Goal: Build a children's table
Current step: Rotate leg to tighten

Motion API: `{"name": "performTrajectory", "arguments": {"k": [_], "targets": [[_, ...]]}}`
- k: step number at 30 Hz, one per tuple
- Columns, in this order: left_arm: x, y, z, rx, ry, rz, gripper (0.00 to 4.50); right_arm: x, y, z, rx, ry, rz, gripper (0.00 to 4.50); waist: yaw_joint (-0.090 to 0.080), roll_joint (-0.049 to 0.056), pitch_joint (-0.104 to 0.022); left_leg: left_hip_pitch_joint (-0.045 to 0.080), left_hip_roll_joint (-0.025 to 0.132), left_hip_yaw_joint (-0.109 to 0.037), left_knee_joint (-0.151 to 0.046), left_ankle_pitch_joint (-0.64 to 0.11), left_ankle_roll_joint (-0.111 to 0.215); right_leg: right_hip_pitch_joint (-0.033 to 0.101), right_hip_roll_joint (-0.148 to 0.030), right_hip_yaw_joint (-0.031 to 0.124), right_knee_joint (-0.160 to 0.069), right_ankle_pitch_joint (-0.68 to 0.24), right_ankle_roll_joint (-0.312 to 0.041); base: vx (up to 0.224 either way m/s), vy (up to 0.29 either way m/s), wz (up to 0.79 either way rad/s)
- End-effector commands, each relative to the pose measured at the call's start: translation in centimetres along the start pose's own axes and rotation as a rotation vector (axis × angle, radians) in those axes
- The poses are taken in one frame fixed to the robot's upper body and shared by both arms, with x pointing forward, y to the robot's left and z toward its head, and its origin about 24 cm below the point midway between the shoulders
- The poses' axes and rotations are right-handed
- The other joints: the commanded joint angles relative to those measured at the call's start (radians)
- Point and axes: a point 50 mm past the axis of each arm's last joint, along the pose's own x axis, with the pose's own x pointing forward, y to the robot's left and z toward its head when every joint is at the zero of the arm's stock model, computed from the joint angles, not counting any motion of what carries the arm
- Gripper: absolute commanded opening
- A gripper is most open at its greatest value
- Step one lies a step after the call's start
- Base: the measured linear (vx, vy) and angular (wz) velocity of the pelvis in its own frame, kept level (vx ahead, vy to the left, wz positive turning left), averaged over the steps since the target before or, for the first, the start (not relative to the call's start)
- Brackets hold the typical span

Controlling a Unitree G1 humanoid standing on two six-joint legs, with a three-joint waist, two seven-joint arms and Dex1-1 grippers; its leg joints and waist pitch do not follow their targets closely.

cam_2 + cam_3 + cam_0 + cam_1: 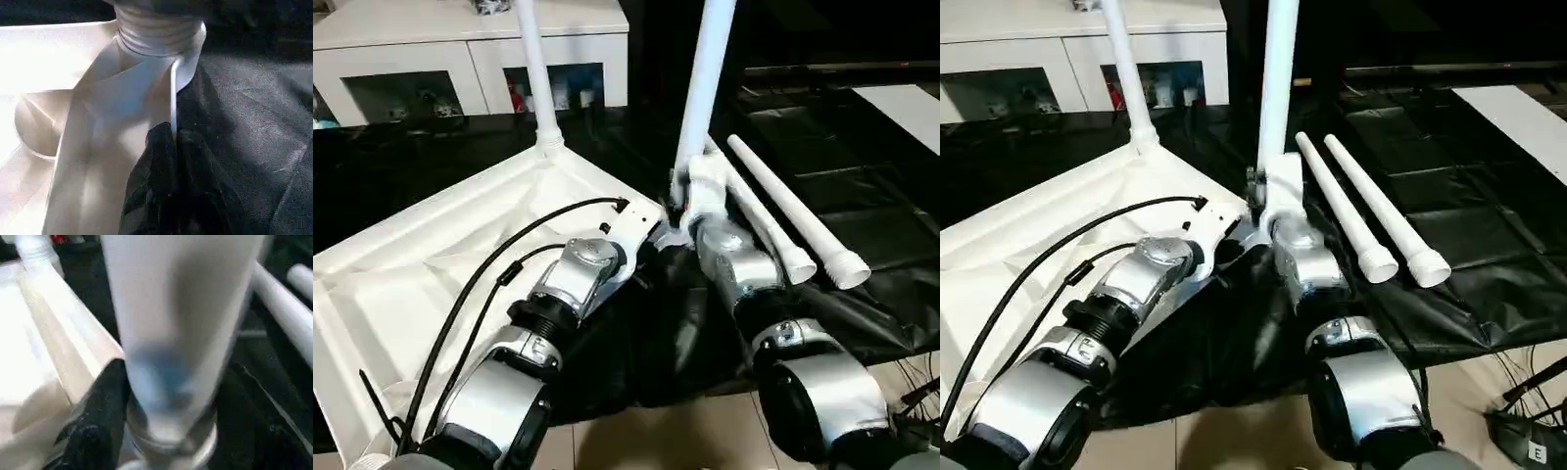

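White tabletop (431, 264) upside down on black-covered table (1469, 255), two legs upright in its corner sockets, far leg (536, 69), near leg (703, 88), left gripper (173, 142) jaws together on rim by near leg, right gripper (146, 431) jaws either side of near leg's base, can't tell if clamped, two spare legs (1371, 211) lying just beside near leg.

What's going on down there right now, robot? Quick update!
Left pincer shut on tabletop rim. Right pincer around second upright leg at corner socket. One leg already in, two legs lying spare. Nothing blocking.
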Motion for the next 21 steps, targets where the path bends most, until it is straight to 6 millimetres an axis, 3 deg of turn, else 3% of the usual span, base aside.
{"name": "performTrajectory", "arguments": {"k": [1,4,8,10,12,14,17,18,21], "targets": [[-0.2,0.2,2.0,0.036,-0.067,0.015,0.00,-0.3,1.4,-3.1,0.028,0.131,0.076,2.95,0.002,-0.004,-0.058,-0.008,0.062,-0.018,-0.076,-0.098,0.105,0.056,-0.067,0.043,-0.055,-0.156,-0.241,0.000,0.000,0.00],[-0.2,0.3,1.9,0.044,-0.071,0.008,0.00,-0.3,1.4,-2.5,0.001,0.097,0.110,3.20,0.002,-0.003,-0.058,-0.005,0.062,-0.015,-0.073,-0.099,0.123,0.054,-0.068,0.043,-0.055,-0.143,-0.255,0.000,0.000,0.00],[-0.4,0.3,2.0,0.078,-0.096,-0.023,0.00,-0.5,1.3,-1.9,-0.035,0.037,0.183,3.53,0.004,-0.004,-0.063,-0.005,0.063,-0.014,-0.066,-0.039,0.154,0.056,-0.068,0.041,-0.044,-0.070,-0.273,0.000,0.000,0.00],[-0.5,0.3,1.9,0.088,-0.101,-0.032,0.00,-0.6,1.2,-1.7,-0.041,0.026,0.191,3.70,0.005,-0.005,-0.066,-0.004,0.063,-0.013,-0.060,0.000,0.180,0.056,-0.067,0.041,-0.036,-0.008,-0.283,0.000,0.000,0.00],[-0.6,0.5,1.7,0.088,-0.093,-0.041,0.00,-0.9,0.9,-1.5,-0.068,0.001,0.231,3.75,0.006,-0.006,-0.070,-0.006,0.062,-0.013,-0.052,0.055,0.226,0.055,-0.066,0.039,-0.026,0.063,-0.303,0.000,0.000,0.00],[-0.7,0.6,1.5,0.099,-0.091,-0.058,0.00,-1.3,0.3,-1.4,-0.093,-0.018,0.254,4.08,0.008,-0.007,-0.070,-0.008,0.063,-0.013,-0.048,0.072,0.250,0.053,-0.067,0.038,-0.025,0.069,-0.310,0.000,0.000,0.00],[-1.1,0.6,0.8,0.125,-0.091,-0.123,0.00,-2.3,-1.3,-1.2,-0.113,-0.052,0.300,4.18,0.017,-0.008,-0.069,-0.011,0.064,-0.012,-0.042,0.078,0.277,0.052,-0.067,0.038,-0.024,0.060,-0.301,0.000,0.000,0.00],[-1.3,0.7,0.6,0.137,-0.091,-0.142,0.00,-2.8,-1.8,-1.1,-0.116,-0.073,0.322,4.40,0.018,-0.004,-0.068,-0.011,0.065,-0.012,-0.043,0.066,0.277,0.052,-0.067,0.037,-0.026,0.039,-0.299,0.000,0.000,0.00],[-1.7,0.9,0.0,0.160,-0.089,-0.181,0.00,-3.7,-2.7,-0.9,-0.118,-0.083,0.363,4.47,0.020,-0.007,-0.067,-0.011,0.066,-0.012,-0.046,0.035,0.258,0.052,-0.066,0.037,-0.031,-0.010,-0.293,0.000,0.000,0.00]]}}
